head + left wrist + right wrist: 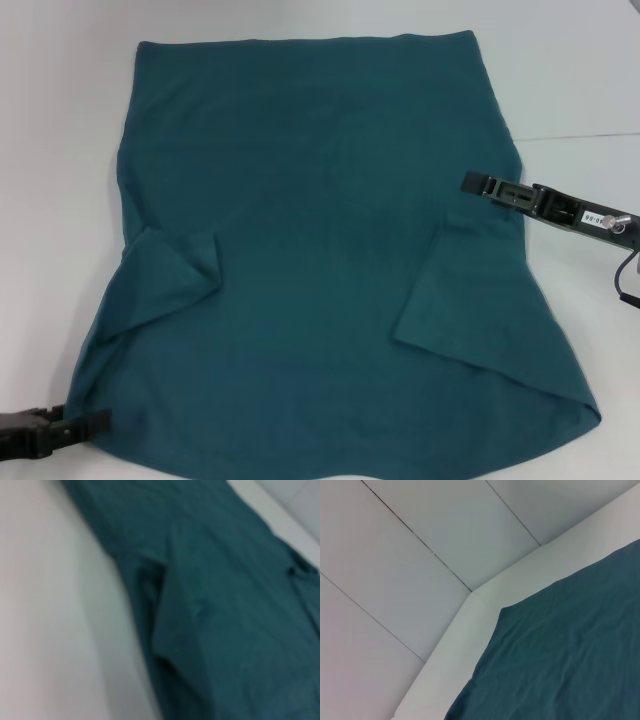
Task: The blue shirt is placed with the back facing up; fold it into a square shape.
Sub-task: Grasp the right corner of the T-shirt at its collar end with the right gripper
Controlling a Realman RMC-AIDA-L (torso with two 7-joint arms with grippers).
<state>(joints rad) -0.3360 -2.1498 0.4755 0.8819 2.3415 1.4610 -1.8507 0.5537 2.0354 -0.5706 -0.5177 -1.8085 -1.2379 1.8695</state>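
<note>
Likely lab: bare white table (60, 120), pale tiled floor (395, 580).

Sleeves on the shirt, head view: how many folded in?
2. On the dark teal-blue knit shirt, the left sleeve flap lies folded inward near the left gripper; the right sleeve flap lies below the right gripper.

White table (60, 120); pale tiled floor (395, 555) beyond its edge.
</note>
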